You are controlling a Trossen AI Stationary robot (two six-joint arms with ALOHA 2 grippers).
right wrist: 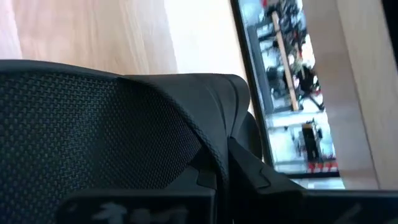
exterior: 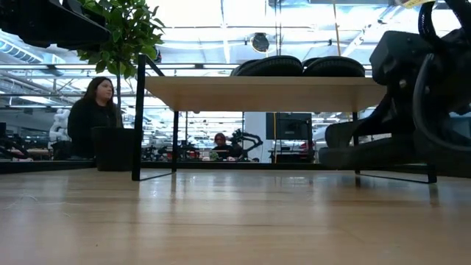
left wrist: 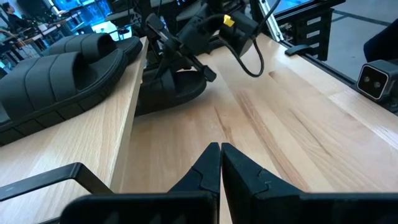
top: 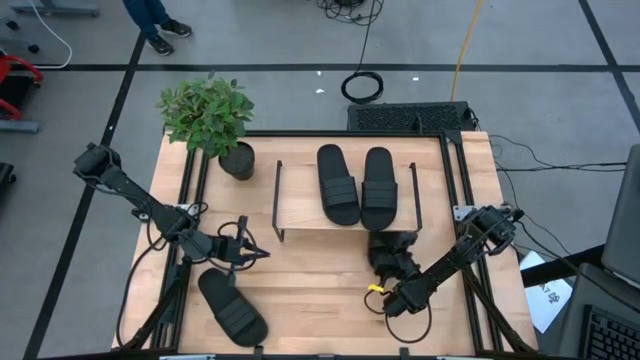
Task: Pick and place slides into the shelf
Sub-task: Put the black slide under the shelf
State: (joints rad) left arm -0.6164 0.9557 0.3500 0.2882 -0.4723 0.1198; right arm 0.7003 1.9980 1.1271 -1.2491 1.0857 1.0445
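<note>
A black slide (right wrist: 106, 124) with a mesh-textured strap fills most of the view, very close to the camera. The right gripper (right wrist: 224, 165) has its dark fingers closed on the edge of this strap. Behind the slide, the light wooden bench (right wrist: 93, 31) is visible

Overhead, table-level, two wrist views

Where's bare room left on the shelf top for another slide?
The shelf top's left end is bare, from its left frame to the two slides lying side by side across the middle and right. Crowded: the tabletop just in front of the shelf's right end, where the right tool grips a third slide.
</note>
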